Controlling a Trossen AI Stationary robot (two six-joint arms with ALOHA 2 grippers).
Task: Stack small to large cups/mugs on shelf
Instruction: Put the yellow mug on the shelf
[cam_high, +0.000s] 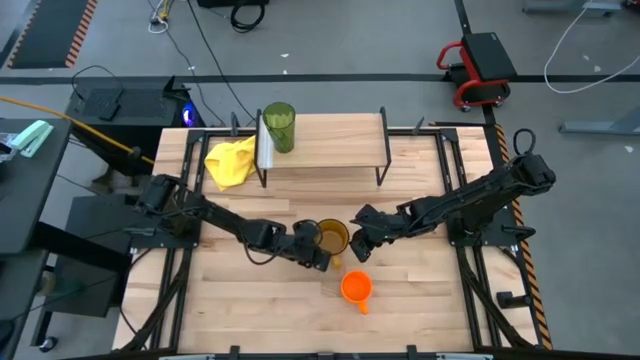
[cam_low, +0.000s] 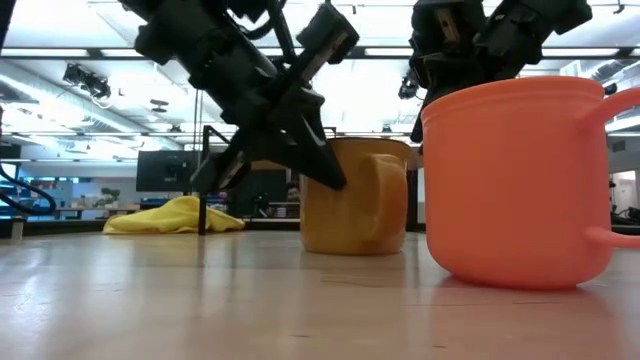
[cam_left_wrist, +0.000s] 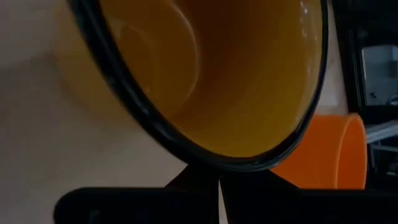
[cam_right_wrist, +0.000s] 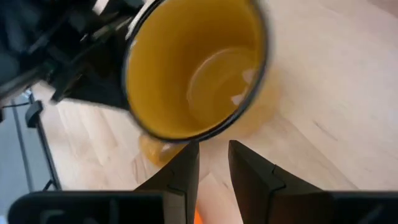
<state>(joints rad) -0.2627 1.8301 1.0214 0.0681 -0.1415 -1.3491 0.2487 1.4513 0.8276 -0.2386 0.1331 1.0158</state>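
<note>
The yellow-brown mug (cam_high: 333, 237) stands upright on its base at the table's middle, with its handle (cam_low: 385, 200) toward the near edge. My left gripper (cam_high: 316, 246) is shut at the mug's left side. My right gripper (cam_high: 361, 246) is open just right of the mug and above it, and its fingers (cam_right_wrist: 186, 171) touch nothing. The small orange mug (cam_high: 356, 288) stands on the table nearer the front edge. The green tumbler (cam_high: 279, 127) stands on the left end of the shelf (cam_high: 330, 145). My left gripper has its shut fingertips (cam_left_wrist: 193, 180) against the yellow-brown mug's dark rim (cam_left_wrist: 217, 163), on the side facing the table's left. The fingers slant down from the left (cam_low: 315, 165). The mug stays on the table on its base (cam_low: 350, 245).
A yellow cloth (cam_high: 230, 163) lies crumpled on the table at the shelf's left end. The shelf's thin black legs (cam_high: 382, 165) stand behind the mugs. Bare wooden table (cam_high: 250, 310) lies left of the orange mug and along the near edge.
</note>
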